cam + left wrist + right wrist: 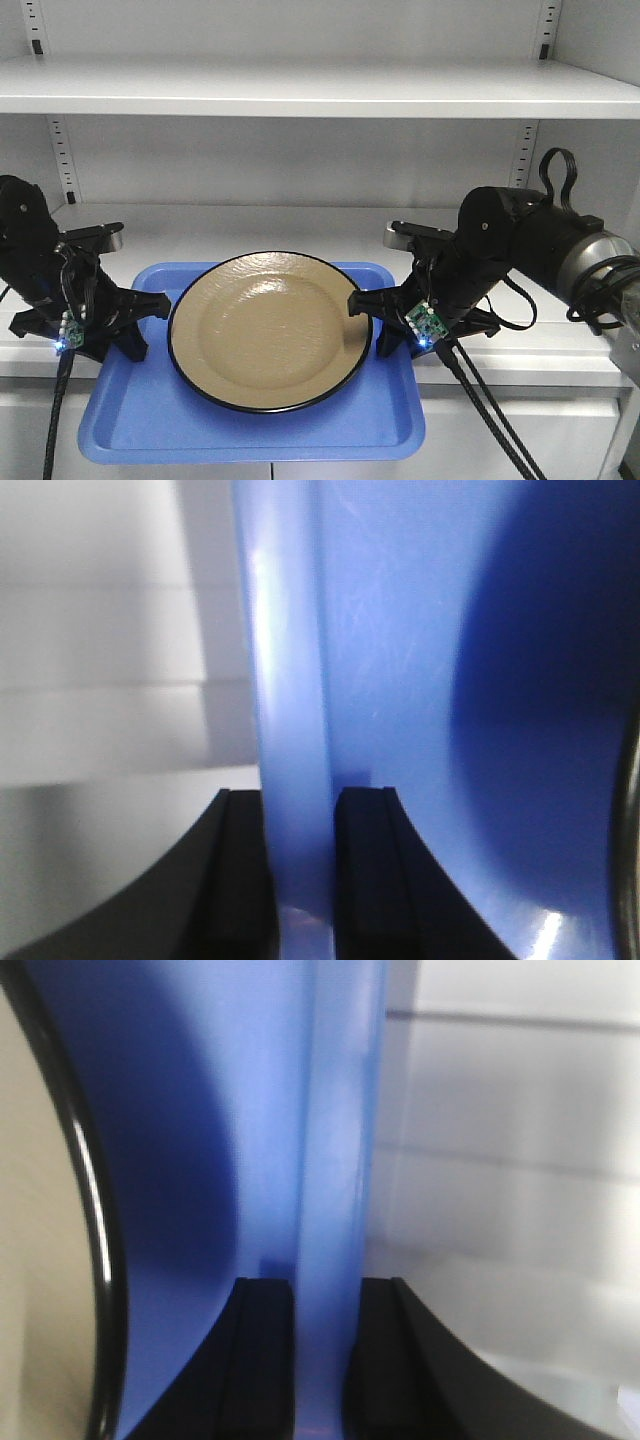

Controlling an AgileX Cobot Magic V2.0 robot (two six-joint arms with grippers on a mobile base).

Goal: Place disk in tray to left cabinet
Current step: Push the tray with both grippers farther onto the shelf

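The tan disk (268, 330) with its black rim lies flat in the blue tray (250, 430), which both my grippers hold over the left cabinet's lower shelf (280, 232) with its front part sticking out past the shelf edge. My left gripper (148, 325) is shut on the tray's left rim (290, 680), one finger inside and one outside. On the opposite side, my right gripper (372, 325) is shut on the right rim (330, 1110) in the same way. The disk's edge (40, 1210) shows close beside the right gripper (325, 1295); a sliver of the disk (632, 830) shows right of the left gripper (300, 810).
An upper white shelf (300, 90) spans the cabinet above the tray. Perforated strips (62, 155) run up the back wall. Cables (490, 410) hang from the right arm in front of the shelf edge.
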